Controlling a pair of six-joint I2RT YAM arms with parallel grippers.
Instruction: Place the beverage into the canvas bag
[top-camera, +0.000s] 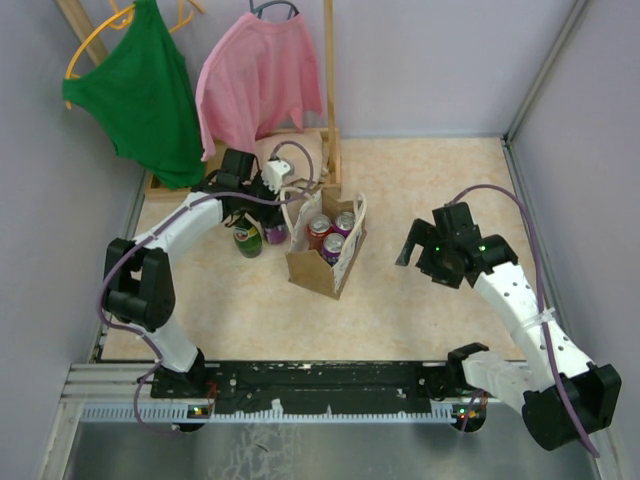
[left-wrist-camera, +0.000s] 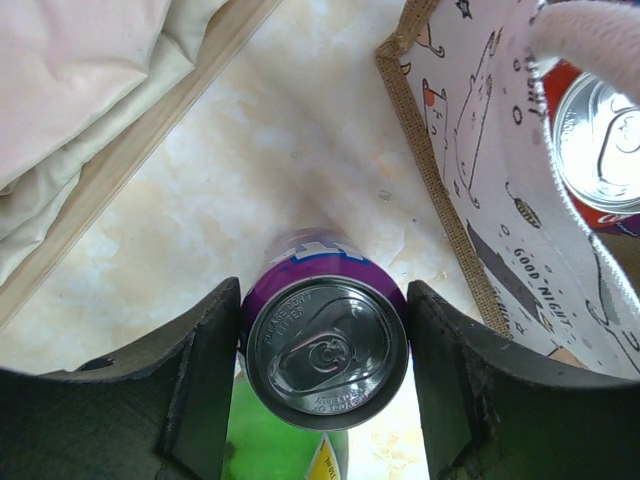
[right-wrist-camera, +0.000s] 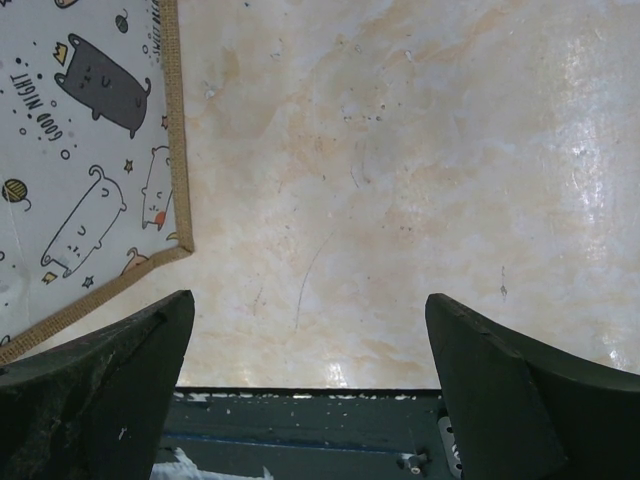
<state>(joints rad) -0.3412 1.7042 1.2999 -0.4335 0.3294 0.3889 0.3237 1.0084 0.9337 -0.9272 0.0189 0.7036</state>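
Observation:
The canvas bag (top-camera: 318, 268) stands upright at mid-table with a red can (top-camera: 319, 229) and two purple cans (top-camera: 344, 222) inside. In the left wrist view its cat-printed lining (left-wrist-camera: 490, 170) and the red can (left-wrist-camera: 600, 140) are at the right. My left gripper (top-camera: 272, 228) is just left of the bag, its fingers (left-wrist-camera: 200, 380) shut against both sides of a purple beverage can (left-wrist-camera: 327, 345) seen top-down. My right gripper (top-camera: 412, 250) hangs open and empty to the right of the bag, over bare table (right-wrist-camera: 400, 180). The bag's corner (right-wrist-camera: 80, 150) shows in the right wrist view.
A green can (top-camera: 247, 240) stands right beside the held purple can, on its left. A wooden rack (top-camera: 329, 90) with a green top (top-camera: 145, 90) and a pink top (top-camera: 258, 80) stands at the back over a wooden tray with folded beige cloth (left-wrist-camera: 90, 110). A black rail (top-camera: 320, 378) runs along the near edge.

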